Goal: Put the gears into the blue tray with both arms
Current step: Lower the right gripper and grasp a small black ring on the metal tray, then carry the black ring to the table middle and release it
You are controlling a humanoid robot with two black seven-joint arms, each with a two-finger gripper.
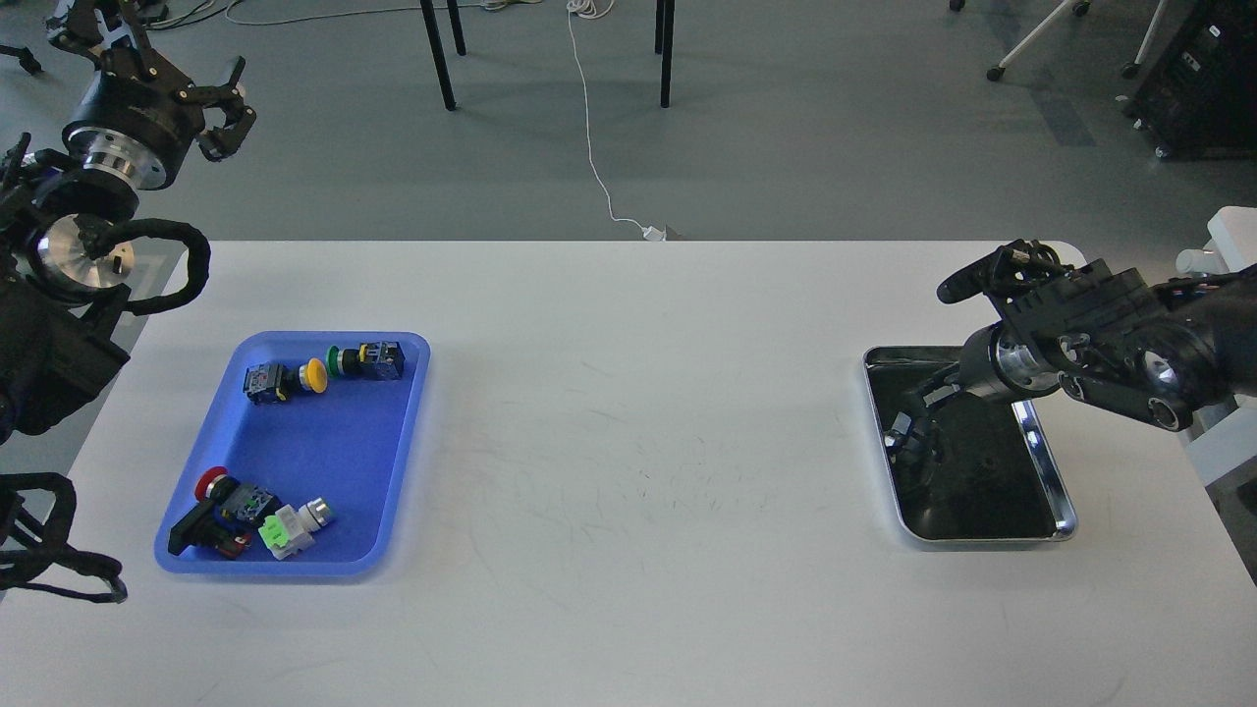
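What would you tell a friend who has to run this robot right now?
Left tool: raised off the table's far left corner, open, holding nothing.
Right tool: down inside the steel tray; too dark to tell if it is open or shut.
Blue tray: holds several push-button switches, among them yellow, green, red and a pale one. No gears visible in it.
Gears: I cannot see any against the steel tray's dark inside.
Left: move the gears to the blue tray.

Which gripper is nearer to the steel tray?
Right. The right gripper reaches down inside the steel tray, over its dark left part. The left gripper is raised beyond the table's far left corner, past the blue tray.
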